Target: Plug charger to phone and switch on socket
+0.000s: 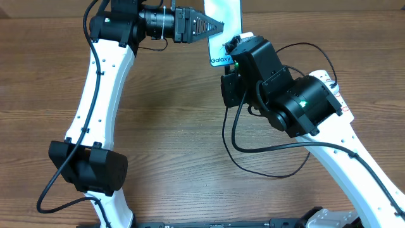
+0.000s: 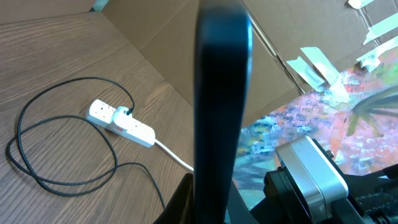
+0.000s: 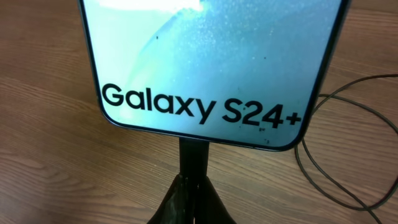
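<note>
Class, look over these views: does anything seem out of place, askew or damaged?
Only the phone: it is off the table, held by the left gripper, with the right gripper holding the charger tip at its lower edge. Nothing looks spilled or damaged.

The phone [image 3: 211, 56] is displaying black "Galaxy S24+" lettering toward six o'clock of its teal screen; overhead, only "Galaxy" is showing.

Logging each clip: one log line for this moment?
left pincer: holds phone | right pincer: holds charger tip at phone edge | socket: untouched
</note>
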Tool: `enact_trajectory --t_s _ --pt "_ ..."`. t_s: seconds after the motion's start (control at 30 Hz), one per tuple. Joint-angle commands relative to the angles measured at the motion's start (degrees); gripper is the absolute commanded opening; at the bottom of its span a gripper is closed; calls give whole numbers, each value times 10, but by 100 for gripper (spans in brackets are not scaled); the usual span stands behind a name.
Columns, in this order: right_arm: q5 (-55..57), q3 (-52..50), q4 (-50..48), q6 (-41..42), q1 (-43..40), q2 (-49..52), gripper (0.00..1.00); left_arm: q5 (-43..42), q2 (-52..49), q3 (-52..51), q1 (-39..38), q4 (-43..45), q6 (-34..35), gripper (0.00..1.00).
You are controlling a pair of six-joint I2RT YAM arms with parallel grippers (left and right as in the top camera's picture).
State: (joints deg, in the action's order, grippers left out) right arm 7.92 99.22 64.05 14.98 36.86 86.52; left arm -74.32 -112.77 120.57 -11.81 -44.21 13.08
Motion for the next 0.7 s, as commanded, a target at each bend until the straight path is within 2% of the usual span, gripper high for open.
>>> enact_trajectory --t_s 0.0,0.5,0.67 --pt "17 17 -30 -1 2 1 4 -21 4 7 -17 -8 -15 4" --pt "41 17 -54 -5 2 1 4 -19 4 7 -17 -23 -24 4" --pt "41 18 -45 -5 2 0 11 3 4 7 -17 -23 -24 4"
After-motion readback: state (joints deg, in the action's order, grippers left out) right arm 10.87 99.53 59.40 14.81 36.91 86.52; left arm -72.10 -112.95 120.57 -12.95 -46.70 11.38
